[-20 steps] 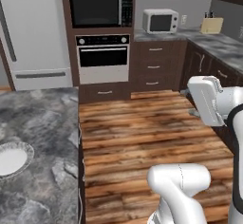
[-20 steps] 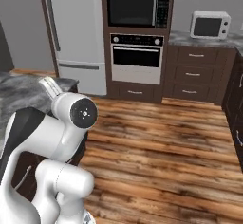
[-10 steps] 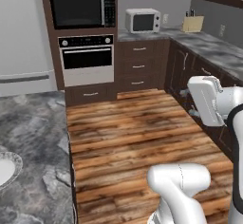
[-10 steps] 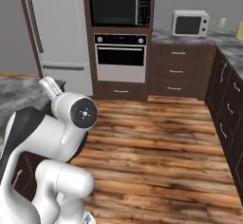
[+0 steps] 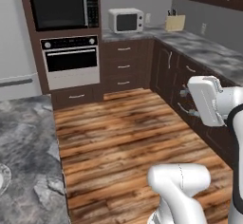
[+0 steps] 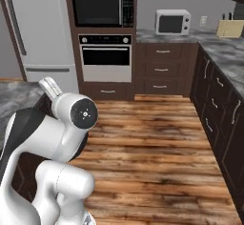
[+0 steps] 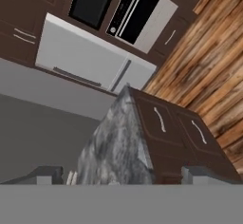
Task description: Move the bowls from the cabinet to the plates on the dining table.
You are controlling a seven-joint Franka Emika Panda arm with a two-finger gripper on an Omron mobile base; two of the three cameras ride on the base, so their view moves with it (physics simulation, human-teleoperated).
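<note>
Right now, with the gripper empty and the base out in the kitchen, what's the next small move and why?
Probably keep turning the base to look for the wall cabinet. The gripper is open and holds nothing, no bowl is in sight, and ahead stand the oven, the microwave and low cupboards. A plate waits bare at the dining table edge.

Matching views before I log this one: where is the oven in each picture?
Left base view: oven upper left, under the black microwave.
Right base view: oven upper centre, under the same microwave.
Hand view: oven at the top, rolled sideways, right of centre.
Shared landmark: the fridge standing next to the oven column.
</note>
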